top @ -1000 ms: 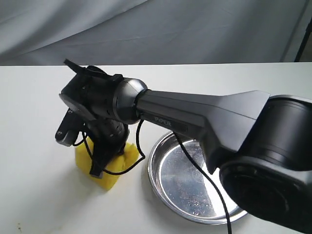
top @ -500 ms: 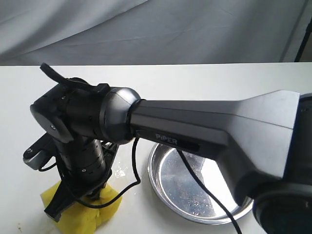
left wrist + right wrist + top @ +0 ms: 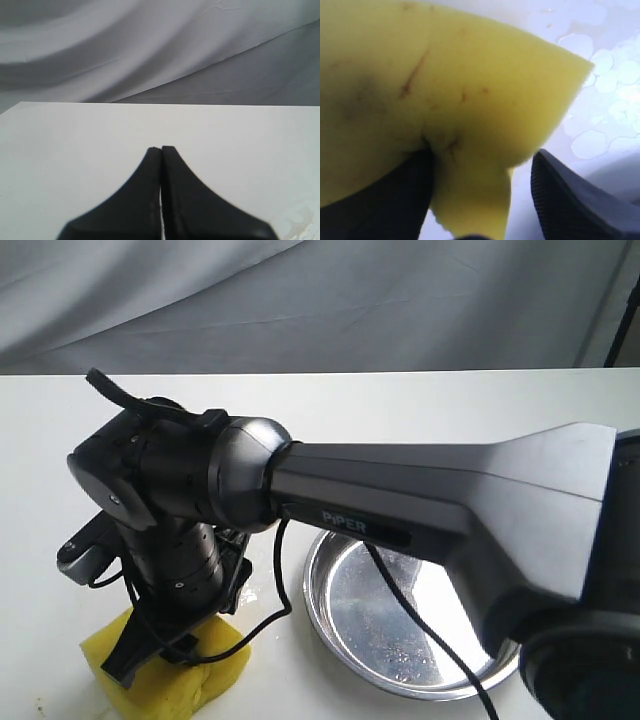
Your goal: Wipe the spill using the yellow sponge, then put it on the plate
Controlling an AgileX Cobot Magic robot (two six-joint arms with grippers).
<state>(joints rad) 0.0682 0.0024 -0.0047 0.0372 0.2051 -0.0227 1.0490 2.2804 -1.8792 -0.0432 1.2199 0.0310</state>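
My right gripper (image 3: 150, 660) reaches across to the front left and is part open around the yellow sponge (image 3: 170, 680), letting it loose on the white table. In the right wrist view one finger digs into the sponge (image 3: 445, 90) and a thin strip of table shows beside the other finger (image 3: 570, 200). No brown blotch of the spill shows; only pale wet patches (image 3: 600, 100) lie beside the sponge and a small wet trace (image 3: 250, 595) sits left of the plate. The silver plate (image 3: 330, 620) lies empty under the right arm. My left gripper (image 3: 161, 148) is shut on nothing over bare table.
The thick right arm (image 3: 420, 500) and its cable span the plate and the middle of the table. A grey cloth backdrop (image 3: 320, 300) hangs behind the table. A faint tan stain (image 3: 299, 226) marks the table near the left gripper. Tiny specks (image 3: 40, 705) lie at the front left.
The right gripper dragged the sponge from beside the plate toward the front left corner, then barely shifted in the last half second. The sponge now lies flatter.
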